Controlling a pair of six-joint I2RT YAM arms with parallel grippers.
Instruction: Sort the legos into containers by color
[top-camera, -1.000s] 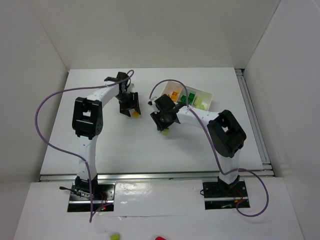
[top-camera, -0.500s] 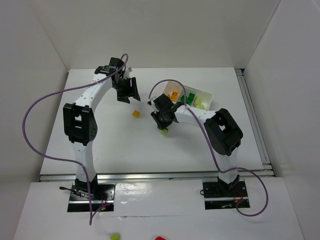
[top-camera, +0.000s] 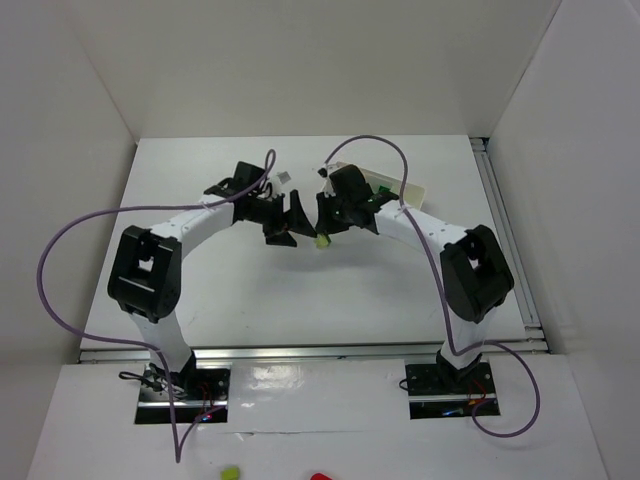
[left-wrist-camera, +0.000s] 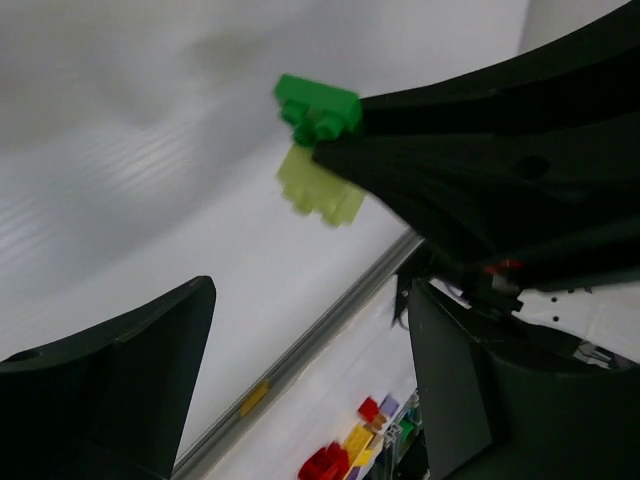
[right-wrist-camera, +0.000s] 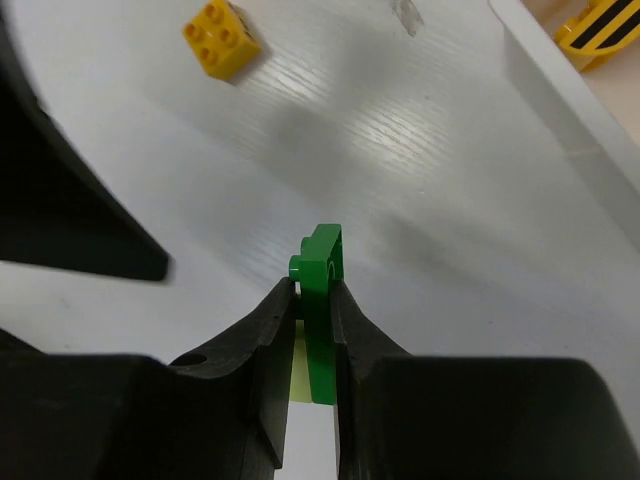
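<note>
I have the bright green studded plastic brick (right-wrist-camera: 322, 262) pinched edge-on between the fingers of the right gripper (right-wrist-camera: 315, 300), which is closed firmly on it. A pale yellow-green studded plastic brick (left-wrist-camera: 320, 188) sits tight against the green one at the same fingertips. I cannot tell whether the two are clipped together.

From the overhead camera the pair hangs just left of the white rectangular plastic tray (top-camera: 415, 186). It looks lifted off the white tabletop (top-camera: 300, 290), since its shadow lies apart from it in the right wrist view. The right arm crosses over most of the tray. I make out only its far rim and a speck of green inside, and I cannot say which compartment that is in.

The left gripper (top-camera: 288, 216) faces the held bricks from the side away from the tray, near them but apart. It is open, its fingers spread wide and gripping nothing. In its own wrist view the two bricks show beyond the gap.

An orange-yellow studded plastic brick (right-wrist-camera: 222, 38) lies studs-up on the tabletop, farther from the tray than the held pair. In the right wrist view it sits near the left gripper's dark finger. From overhead I cannot pick it out.
</note>
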